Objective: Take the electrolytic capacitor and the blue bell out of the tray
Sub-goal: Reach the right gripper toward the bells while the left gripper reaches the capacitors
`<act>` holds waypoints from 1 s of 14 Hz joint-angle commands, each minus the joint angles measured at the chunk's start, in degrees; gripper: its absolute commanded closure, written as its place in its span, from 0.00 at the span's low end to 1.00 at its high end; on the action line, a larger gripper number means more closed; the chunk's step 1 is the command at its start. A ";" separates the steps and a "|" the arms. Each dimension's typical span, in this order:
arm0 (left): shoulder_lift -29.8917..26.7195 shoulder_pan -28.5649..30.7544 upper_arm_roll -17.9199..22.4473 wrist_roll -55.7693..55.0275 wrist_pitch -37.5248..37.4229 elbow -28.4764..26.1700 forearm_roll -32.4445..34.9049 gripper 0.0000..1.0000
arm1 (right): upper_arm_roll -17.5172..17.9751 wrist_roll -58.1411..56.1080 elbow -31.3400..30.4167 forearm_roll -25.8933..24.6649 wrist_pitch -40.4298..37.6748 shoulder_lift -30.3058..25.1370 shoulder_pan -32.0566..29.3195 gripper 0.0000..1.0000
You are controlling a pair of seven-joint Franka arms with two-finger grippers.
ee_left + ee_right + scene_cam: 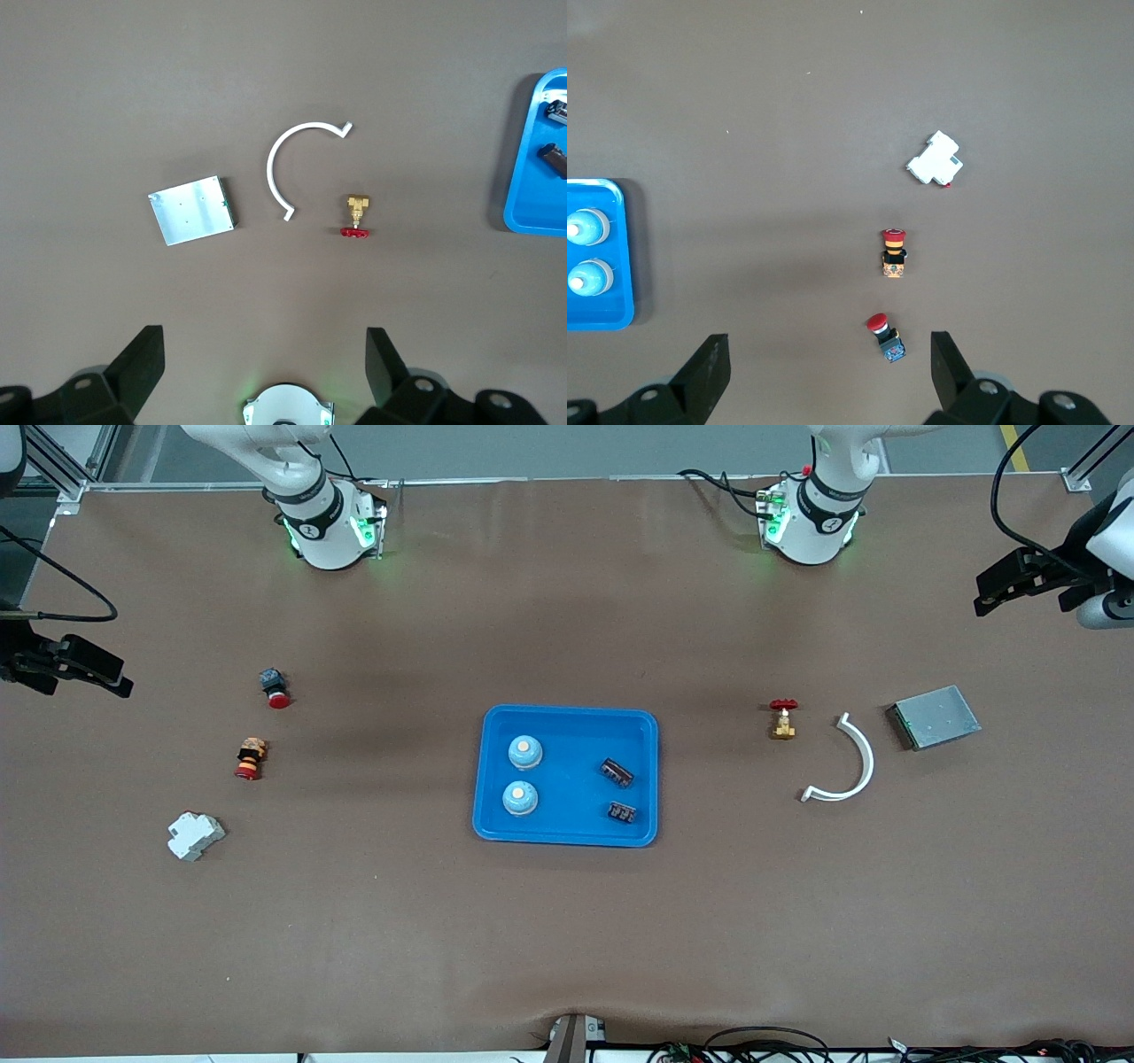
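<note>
Tray [567, 720] sits mid-table, between the 2 arms' ends. Inside: 2 blue bells [524, 752] [519, 798] on the side toward the right arm's end, 2 small dark capacitors [617, 771] [622, 812] on the side toward the left arm's end. Nothing removed yet; judged to be the very start.

Step in hand, as judged: first approach to the tray. Sensible split: right arm takes a bell, left arm takes a capacitor, since each lies on its own arm's side. Bell is domed, so close low around the base, not on the button top. Capacitors are small and lie close to the rim; come straight down with fingers across the short side to avoid catching the tray wall. Set down well clear of the tray and of the loose parts.

Left gripper [264, 359]: parked high over the left arm's end of the table, fingers wide apart, holding and touching nothing. Below it: grey plate [191, 209], white arc [282, 161], valve [357, 217].

Right gripper [830, 363]: waiting over the right arm's end, jaws fully spread, empty. Below it: 2 red-capped buttons [894, 251] [886, 337] and white breaker [935, 159].
</note>
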 commanded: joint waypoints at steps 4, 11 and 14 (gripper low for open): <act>4.36 -0.94 -3.01 -9.80 2.57 0.69 -3.12 0.00 | 0.07 0.46 -1.31 1.57 2.14 -0.32 1.32 0.00; 16.30 -1.29 -13.29 -38.43 13.09 0.60 -4.71 0.00 | 0.07 14.15 -11.41 3.77 15.22 0.46 10.55 0.00; 20.01 -4.45 -14.54 -46.81 18.04 0.69 -3.92 0.00 | -0.02 23.81 -12.74 3.33 17.97 3.62 15.73 0.00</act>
